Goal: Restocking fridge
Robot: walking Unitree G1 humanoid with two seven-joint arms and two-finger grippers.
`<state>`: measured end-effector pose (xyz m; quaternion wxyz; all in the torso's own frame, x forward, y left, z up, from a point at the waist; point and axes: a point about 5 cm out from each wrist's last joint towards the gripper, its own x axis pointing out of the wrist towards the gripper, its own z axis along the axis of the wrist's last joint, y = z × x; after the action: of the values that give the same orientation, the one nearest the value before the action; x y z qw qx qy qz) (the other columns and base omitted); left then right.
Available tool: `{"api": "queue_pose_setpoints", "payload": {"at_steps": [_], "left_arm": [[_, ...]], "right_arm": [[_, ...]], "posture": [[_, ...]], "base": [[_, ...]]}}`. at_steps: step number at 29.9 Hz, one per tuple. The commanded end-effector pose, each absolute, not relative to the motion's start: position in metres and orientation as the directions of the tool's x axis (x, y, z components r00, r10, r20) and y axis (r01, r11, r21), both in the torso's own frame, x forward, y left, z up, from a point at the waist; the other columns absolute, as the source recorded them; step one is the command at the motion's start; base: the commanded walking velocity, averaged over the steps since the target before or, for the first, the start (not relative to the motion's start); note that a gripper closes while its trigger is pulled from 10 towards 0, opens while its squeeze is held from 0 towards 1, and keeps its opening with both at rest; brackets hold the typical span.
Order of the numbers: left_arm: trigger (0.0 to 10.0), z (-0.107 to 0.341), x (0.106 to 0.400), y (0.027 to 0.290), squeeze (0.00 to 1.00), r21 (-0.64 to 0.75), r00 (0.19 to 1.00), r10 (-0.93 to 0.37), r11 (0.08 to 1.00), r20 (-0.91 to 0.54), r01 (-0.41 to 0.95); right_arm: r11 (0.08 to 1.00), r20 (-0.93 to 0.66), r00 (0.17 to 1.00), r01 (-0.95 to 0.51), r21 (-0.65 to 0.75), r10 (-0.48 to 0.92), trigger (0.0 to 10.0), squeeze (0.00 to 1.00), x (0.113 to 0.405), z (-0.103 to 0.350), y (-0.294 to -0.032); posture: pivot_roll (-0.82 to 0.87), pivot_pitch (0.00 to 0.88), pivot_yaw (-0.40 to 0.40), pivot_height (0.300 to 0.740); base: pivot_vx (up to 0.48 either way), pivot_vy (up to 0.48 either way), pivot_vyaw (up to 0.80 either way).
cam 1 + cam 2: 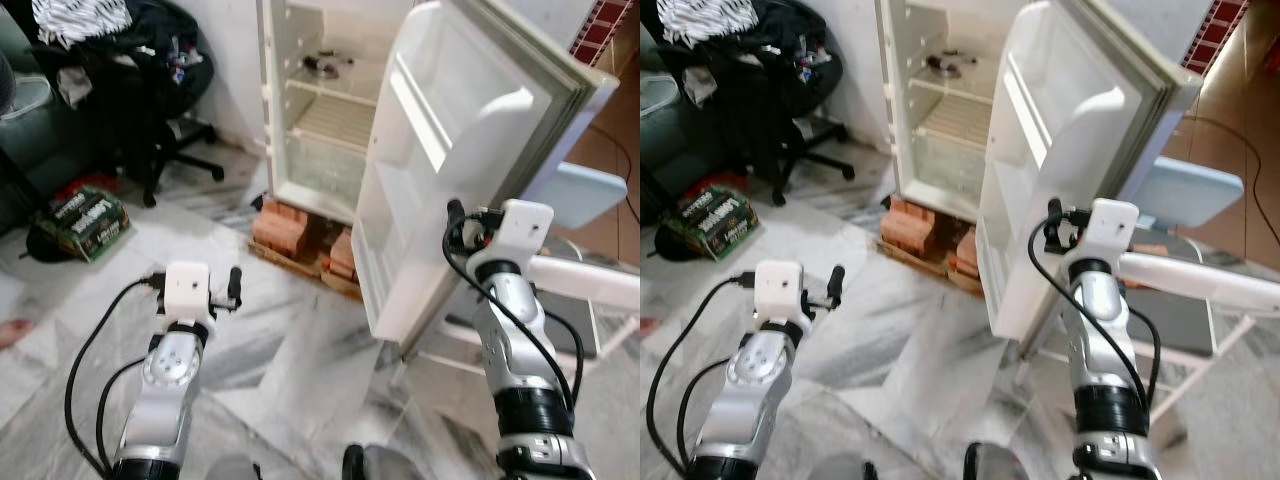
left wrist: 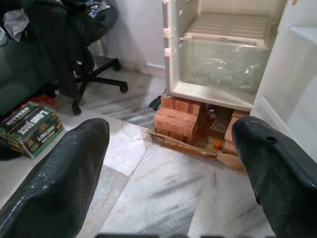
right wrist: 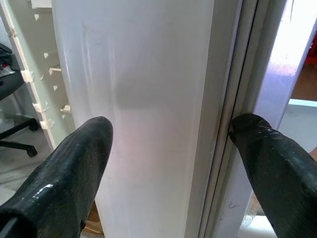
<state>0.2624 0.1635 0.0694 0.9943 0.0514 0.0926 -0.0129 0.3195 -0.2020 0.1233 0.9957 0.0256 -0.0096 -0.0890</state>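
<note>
The white fridge [image 1: 318, 120] stands on red bricks [image 1: 285, 228] with its door [image 1: 450, 150] swung wide toward me. Its wire shelves are nearly bare; a small dark item [image 1: 325, 65] lies on the upper one, and a clear drawer [image 2: 223, 67] sits at the bottom. My right gripper [image 3: 168, 139] is open and raised at the door's free edge, one finger [image 3: 74, 163] before the inner face and the other by the gasket. My left gripper [image 2: 171, 139] is open, held low over the marble floor, pointing toward the bricks, with nothing in it.
A black office chair [image 1: 150, 80] piled with clothes stands at the left. A green carton [image 1: 88, 222] lies on the floor near it. A white folding frame [image 1: 590, 280] and a pale blue panel [image 1: 585, 190] sit behind the door on the right.
</note>
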Motion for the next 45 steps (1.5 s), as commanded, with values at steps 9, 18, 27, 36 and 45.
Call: {"api": "queue_pose_setpoints", "payload": {"at_steps": [9, 18, 27, 36, 45], "left_arm": [[10.0, 0.069, 0.259, 0.168, 0.00, 0.112, 0.981, -0.006, 0.993, -0.194, 0.028], [10.0, 0.068, 0.260, 0.165, 0.00, 0.113, 0.979, -0.020, 0.993, -0.204, 0.043], [10.0, 0.070, 0.263, 0.164, 0.00, 0.120, 0.980, -0.025, 0.992, -0.199, 0.050], [10.0, 0.069, 0.258, 0.167, 0.00, 0.124, 0.979, -0.007, 0.992, -0.205, 0.033], [10.0, 0.071, 0.262, 0.168, 0.00, 0.132, 0.980, -0.008, 0.991, -0.197, 0.035]], "right_arm": [[0.951, 0.061, 0.949, 0.308, 0.036, -0.310, 10.0, 0.00, 0.325, 0.142, -0.240], [0.947, -0.020, 0.948, 0.318, 0.039, -0.317, 10.0, 0.00, 0.297, 0.113, -0.243], [0.965, 0.075, 0.964, 0.249, 0.080, -0.255, 10.0, 0.00, 0.331, 0.146, -0.237], [0.994, 0.137, 0.986, 0.085, 0.071, -0.094, 10.0, 0.00, 0.358, 0.171, -0.229], [0.983, 0.203, 0.975, -0.122, 0.137, 0.092, 10.0, 0.00, 0.379, 0.200, -0.214]], "posture": [[0.13, 0.078, -0.012, 0.740], [0.11, 0.085, 0.003, 0.740], [0.13, 0.084, 0.001, 0.740], [0.15, 0.088, -0.006, 0.740], [0.15, 0.083, -0.002, 0.740]], "base": [[0.000, 0.000, 0.00], [0.000, 0.000, 0.00], [0.000, 0.000, 0.00], [0.000, 0.000, 0.00], [0.000, 0.000, 0.00]]}}
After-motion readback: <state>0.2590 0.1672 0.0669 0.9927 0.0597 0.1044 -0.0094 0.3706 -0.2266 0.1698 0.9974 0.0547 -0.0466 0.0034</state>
